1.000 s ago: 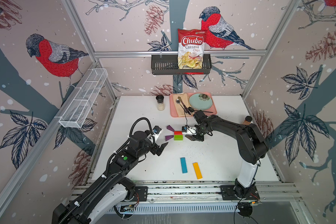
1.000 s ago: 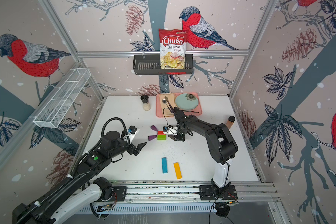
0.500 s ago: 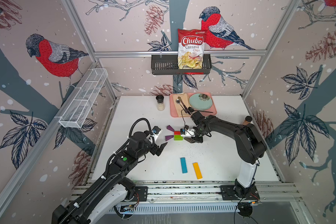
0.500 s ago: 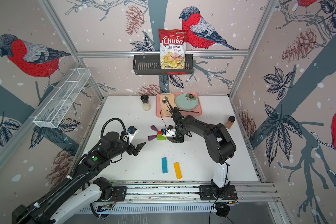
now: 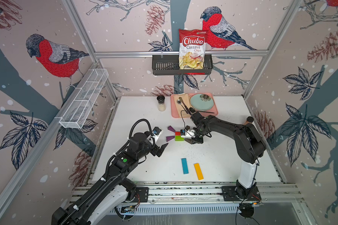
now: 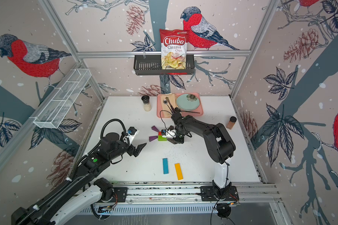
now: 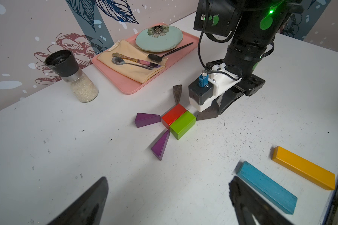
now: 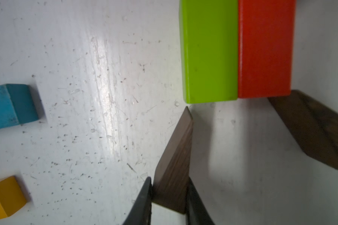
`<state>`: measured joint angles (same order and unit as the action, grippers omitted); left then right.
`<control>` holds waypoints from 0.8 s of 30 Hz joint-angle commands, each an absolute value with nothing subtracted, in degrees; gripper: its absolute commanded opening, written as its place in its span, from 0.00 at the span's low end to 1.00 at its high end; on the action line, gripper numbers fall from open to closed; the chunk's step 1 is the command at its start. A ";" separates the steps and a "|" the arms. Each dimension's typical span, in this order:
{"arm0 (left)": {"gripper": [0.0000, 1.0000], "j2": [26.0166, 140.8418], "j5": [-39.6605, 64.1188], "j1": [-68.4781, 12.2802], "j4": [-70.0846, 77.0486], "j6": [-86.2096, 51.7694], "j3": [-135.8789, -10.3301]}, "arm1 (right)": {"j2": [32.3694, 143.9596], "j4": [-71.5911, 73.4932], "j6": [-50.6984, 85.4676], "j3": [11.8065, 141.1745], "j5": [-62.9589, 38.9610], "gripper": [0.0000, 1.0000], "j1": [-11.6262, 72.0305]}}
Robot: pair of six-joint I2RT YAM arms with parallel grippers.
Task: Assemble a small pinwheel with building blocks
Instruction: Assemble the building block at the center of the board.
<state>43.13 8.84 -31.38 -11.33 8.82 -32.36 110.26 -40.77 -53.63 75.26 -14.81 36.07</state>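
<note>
Now, right fingers tight on a brown wedge (tip near green brick); left fingers wide apart.

A pink tray on the bench holds a teal plate, napkin and spoons; a grinder stands beside it. A Chuba chips bag sits in a black wall basket.

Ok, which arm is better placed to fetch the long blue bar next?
Left. The left gripper is open and empty; the right gripper is shut on the dark brown wedge beside the green brick.
</note>
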 commanded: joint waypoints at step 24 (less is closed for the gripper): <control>0.96 42.38 8.96 -31.37 -11.87 8.09 -32.08 | 111.98 -42.61 -53.45 76.74 -14.72 0.30 36.57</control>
<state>42.50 8.86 -31.38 -12.69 8.84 -32.08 111.90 -41.67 -53.74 76.55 -14.74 36.51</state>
